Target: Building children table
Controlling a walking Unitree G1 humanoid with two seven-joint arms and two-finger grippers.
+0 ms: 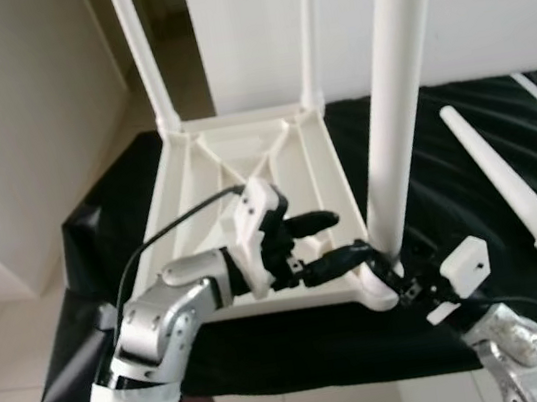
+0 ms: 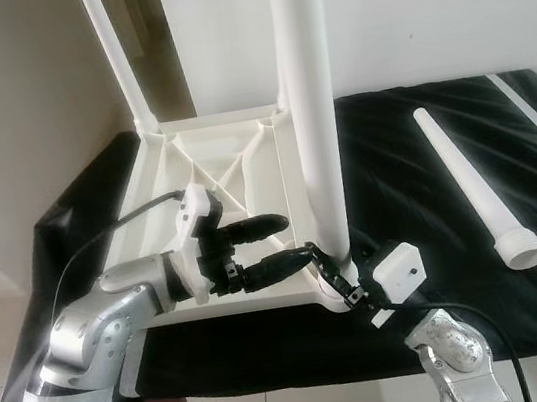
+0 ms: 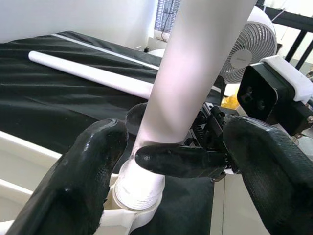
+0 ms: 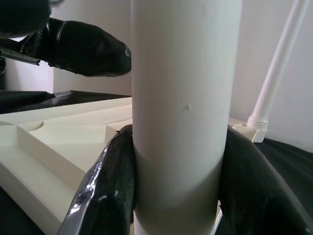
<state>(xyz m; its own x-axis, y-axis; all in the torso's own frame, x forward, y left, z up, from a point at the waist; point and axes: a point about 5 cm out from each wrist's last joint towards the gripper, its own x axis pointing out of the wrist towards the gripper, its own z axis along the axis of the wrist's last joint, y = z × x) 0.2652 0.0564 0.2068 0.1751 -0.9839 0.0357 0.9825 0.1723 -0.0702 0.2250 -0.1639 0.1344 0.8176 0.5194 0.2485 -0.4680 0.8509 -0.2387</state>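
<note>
tabletop (image 1: 242, 159): lying upside down on the black cloth (image 1: 450, 194) so the corner sockets face up
leg (image 1: 392, 112): upright in the near right corner
right gripper (image 4: 178, 186): pinching the leg low, probably to seat it
left gripper (image 1: 327, 243): fingers spread beside the base, touching nothing
spare leg (image 1: 510, 190): flat on the cloth, well apart
room: white walls, tiled floor, fan (image 3: 249, 49)

no legible text, labels, numbers or signs on anything in view. the fan (image 3: 249, 46) in the left wrist view carries a small dark mark on its hub, too small and blurred to read.
</note>
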